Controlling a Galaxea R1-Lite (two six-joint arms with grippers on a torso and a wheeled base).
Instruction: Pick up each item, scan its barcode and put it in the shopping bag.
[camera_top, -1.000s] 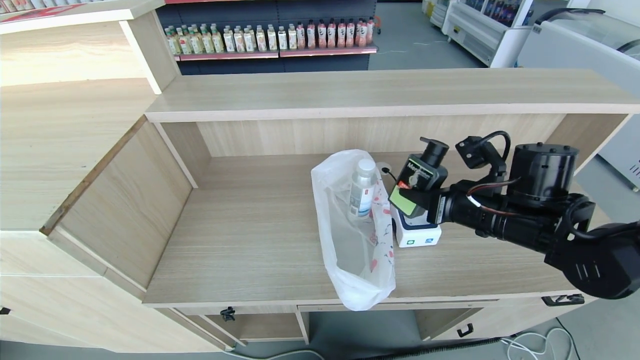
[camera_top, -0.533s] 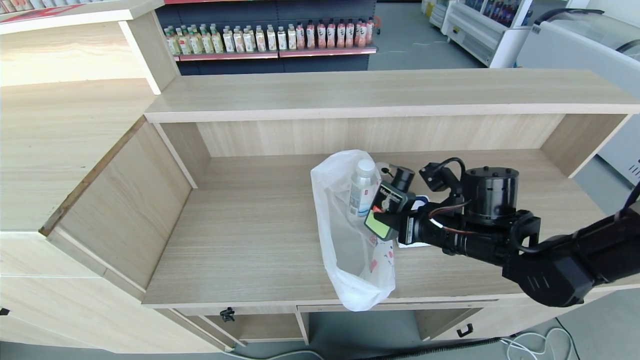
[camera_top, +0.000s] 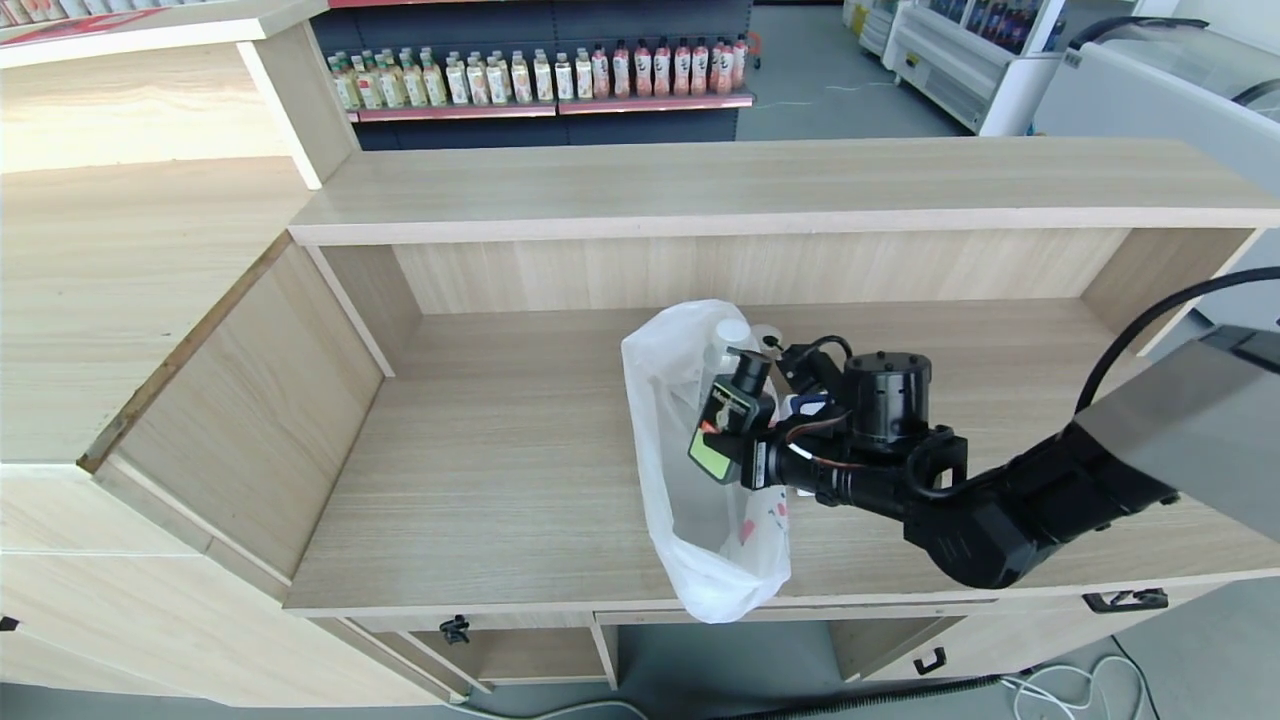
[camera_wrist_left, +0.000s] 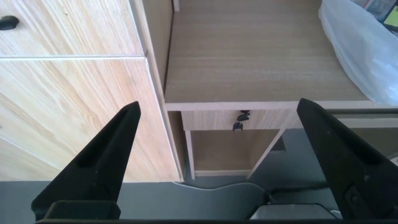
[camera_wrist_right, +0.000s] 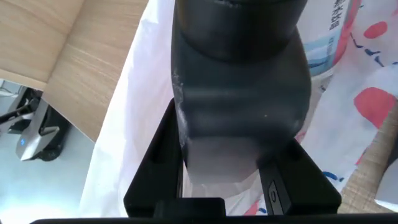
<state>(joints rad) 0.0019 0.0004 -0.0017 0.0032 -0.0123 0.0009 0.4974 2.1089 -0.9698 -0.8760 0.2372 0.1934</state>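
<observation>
A dark bottle with a green label (camera_top: 728, 425) hangs tilted at the mouth of the white shopping bag (camera_top: 690, 520), with my right gripper (camera_top: 752, 458) shut on it. The bag stands open near the counter's front edge. Inside it stands a clear water bottle (camera_top: 728, 338), half hidden behind the dark bottle. In the right wrist view the dark bottle (camera_wrist_right: 239, 74) sits between my right gripper's (camera_wrist_right: 236, 165) fingers, with the bag's plastic (camera_wrist_right: 130, 124) and the water bottle's label (camera_wrist_right: 336, 31) around it. My left gripper (camera_wrist_left: 217, 162) is open, raised in front of the counter, apart from the bag (camera_wrist_left: 360, 50).
The white scanner (camera_top: 806, 408) is mostly hidden behind my right wrist, just right of the bag. The wooden counter (camera_top: 500, 470) has a back wall, side walls and a top ledge (camera_top: 760, 185) overhead. Bare counter lies left of the bag.
My right arm has carried the dark bottle leftward and down, from above the scanner to the bag's opening. The bag and water bottle stayed put.
</observation>
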